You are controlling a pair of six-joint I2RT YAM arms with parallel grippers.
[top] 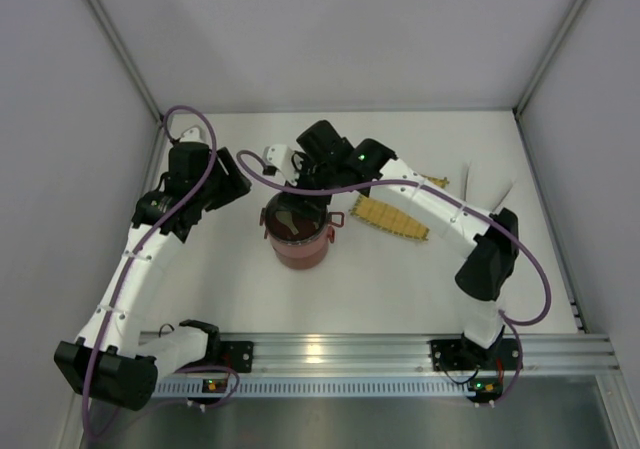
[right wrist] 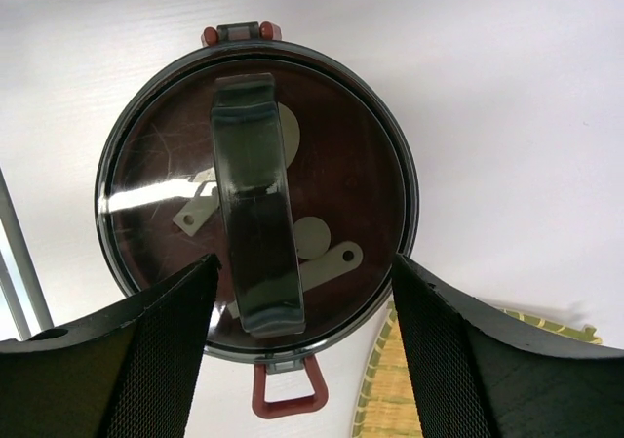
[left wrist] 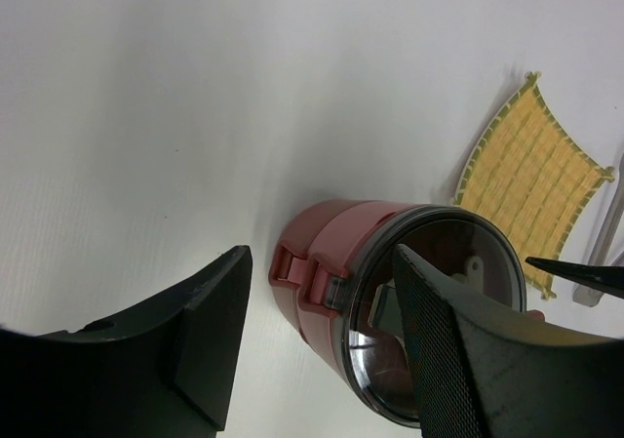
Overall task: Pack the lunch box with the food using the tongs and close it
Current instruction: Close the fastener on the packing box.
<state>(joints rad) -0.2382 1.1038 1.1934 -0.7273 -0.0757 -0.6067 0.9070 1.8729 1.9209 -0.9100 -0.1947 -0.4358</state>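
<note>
I count one lunch box (top: 297,244) on the tabletop (top: 400,294). It stands upright a little left of the middle, about halfway between the near and far edges. Its red tiers are stacked and the one grey domed lid (right wrist: 341,145) sits on top. The lid has a single arched handle (right wrist: 255,204) across its middle. From the right wrist I see two red clasps at the rim, one on each side (right wrist: 239,33) (right wrist: 283,394). Through the smoky lid I make out at least two pale spoon-shaped pieces (right wrist: 327,262); I cannot count them more exactly.

My right gripper (right wrist: 302,272) hangs directly over the lid. Its two fingers (right wrist: 156,360) are spread apart to either side of the handle and clamp nothing. My left gripper (left wrist: 322,262) is off to the left of the box, towards the left edge. Its two fingers (left wrist: 195,345) are also parted with nothing between them, and the box lies beyond them.

One yellow woven mat (top: 385,217) lies just right of the box, partly under my right arm. One pair of tongs (top: 469,185) lies further right, near the right edge and well apart from both grippers.
</note>
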